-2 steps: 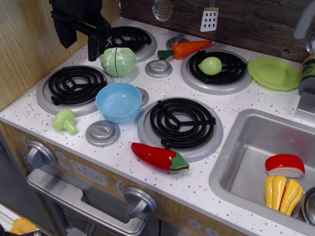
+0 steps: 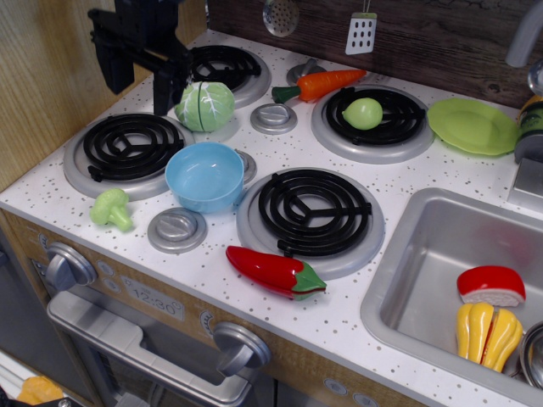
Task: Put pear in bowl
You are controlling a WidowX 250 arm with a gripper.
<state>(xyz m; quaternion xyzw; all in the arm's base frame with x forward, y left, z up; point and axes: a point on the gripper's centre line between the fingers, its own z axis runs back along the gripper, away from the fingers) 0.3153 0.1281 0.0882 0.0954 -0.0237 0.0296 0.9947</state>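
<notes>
Since the earlier frame, our gripper (image 2: 142,78) stayed at upper left, fingers apart, empty. We note the pear (image 2: 363,113) on the upper-right burner, well apart; bowl (image 2: 204,176) sits center-left.
</notes>
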